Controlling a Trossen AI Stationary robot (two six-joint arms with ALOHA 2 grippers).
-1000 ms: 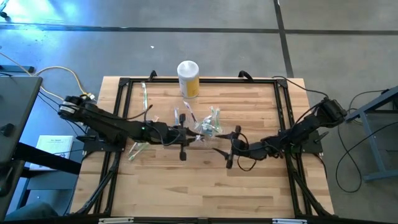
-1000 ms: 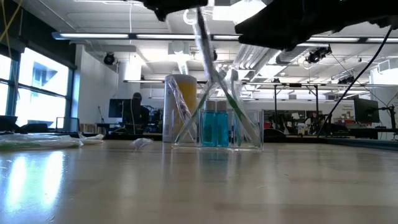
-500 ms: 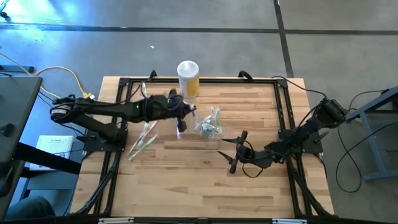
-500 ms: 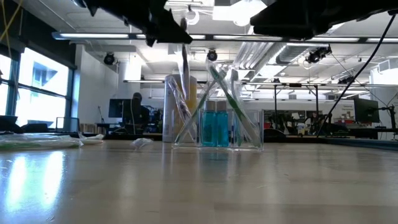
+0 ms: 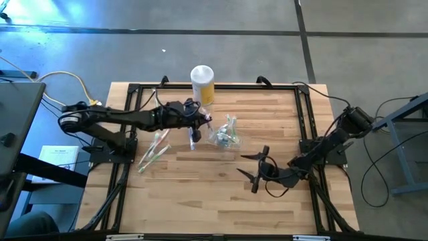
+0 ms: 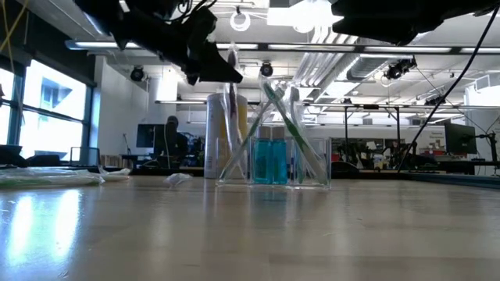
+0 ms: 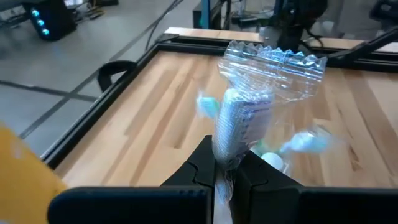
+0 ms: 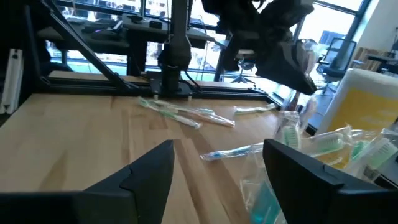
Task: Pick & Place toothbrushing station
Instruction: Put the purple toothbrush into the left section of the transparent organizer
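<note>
A wrapped toothbrush [image 7: 239, 118] is clamped upright by the left gripper [image 5: 194, 122]; it should be lowered squarely into the clear holder [image 5: 225, 136]. The right gripper [image 5: 256, 173] is held open.

The left gripper [image 5: 194, 125], pinched on a clear-wrapped toothbrush [image 7: 239, 127], has come down from higher up at mid-table beside the clear holder [image 5: 224, 135]; it has swung back toward the yellow canister [image 5: 202, 84] and now hangs just beside the holder with the brush dangling; over the last half second it barely shifts; the right gripper [image 5: 256, 171], fingers spread, has drawn back from the holder toward the table's near side, well apart from it now.
</note>
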